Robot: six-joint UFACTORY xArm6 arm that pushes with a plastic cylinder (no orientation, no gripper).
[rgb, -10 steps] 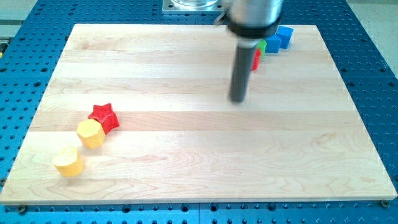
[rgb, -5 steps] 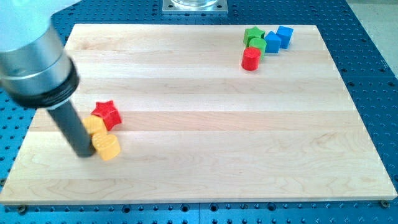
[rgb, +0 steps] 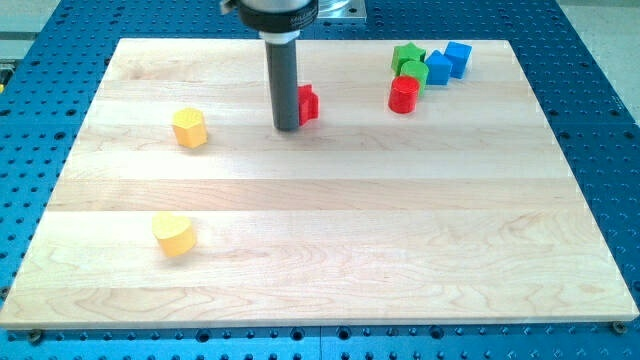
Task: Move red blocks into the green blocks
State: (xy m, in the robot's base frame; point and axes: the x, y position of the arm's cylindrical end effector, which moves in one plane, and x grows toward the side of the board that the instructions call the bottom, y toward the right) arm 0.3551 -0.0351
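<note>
You see my tip (rgb: 287,128) planted on the wooden board (rgb: 330,250) in the upper middle of the view, with the rod rising straight to the view's top, where its housing is cut off by the edge. There is no gripper on this arm, so nothing opens, closes or holds; the rod only presses sideways. Just to the view's right of the rod, touching it or very nearly so, sits a red block (rgb: 307,102); the rod covers its left part, so you cannot make out its shape from here. Farther to the view's right stands a red cylinder (rgb: 403,94), touching the lower of the two green blocks. That lower green block (rgb: 412,72) is partly hidden behind the red cylinder, and its outline is hard to read; the green star (rgb: 407,54) just above it is clearer. Beside them to the right are two blue cubes (rgb: 438,68) (rgb: 458,58), close together near the board's top right corner. Well apart, on the view's left, you find a yellow hexagonal block (rgb: 189,128), and lower down a yellow heart-like block (rgb: 174,234) whose exact shape is uncertain.
</note>
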